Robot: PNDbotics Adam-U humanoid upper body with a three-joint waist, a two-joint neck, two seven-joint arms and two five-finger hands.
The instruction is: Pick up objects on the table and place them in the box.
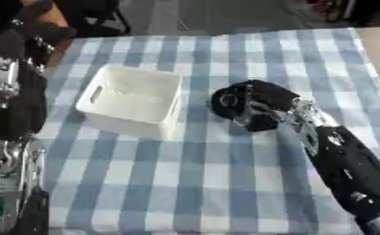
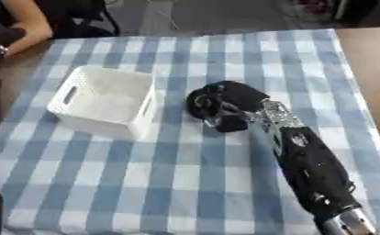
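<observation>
- The box (image 1: 133, 98) is a white, open-topped container with a slot handle in its left wall. It sits on the counter (image 1: 193, 183), which is covered in a blue-and-white checked cloth.
- The box is turned askew on the cloth. Its long axis runs roughly from the far left to the near right, and its handle side faces the robot's left.
- Only pale shading shows on the floor of the box, and I cannot make out anything lying in it.
- The right hand (image 2: 221, 108) rests low over the cloth, just to the right of the box and apart from its wall.
- The fingers of the right hand are curled inward around a dark, rounded shape. I cannot tell whether that shape is a separate object or part of the hand.
- The right forearm runs from the lower right corner up toward the middle of the view.
- The left arm (image 1: 13, 105) stands along the left edge. Its hand is held high above the table.
</observation>
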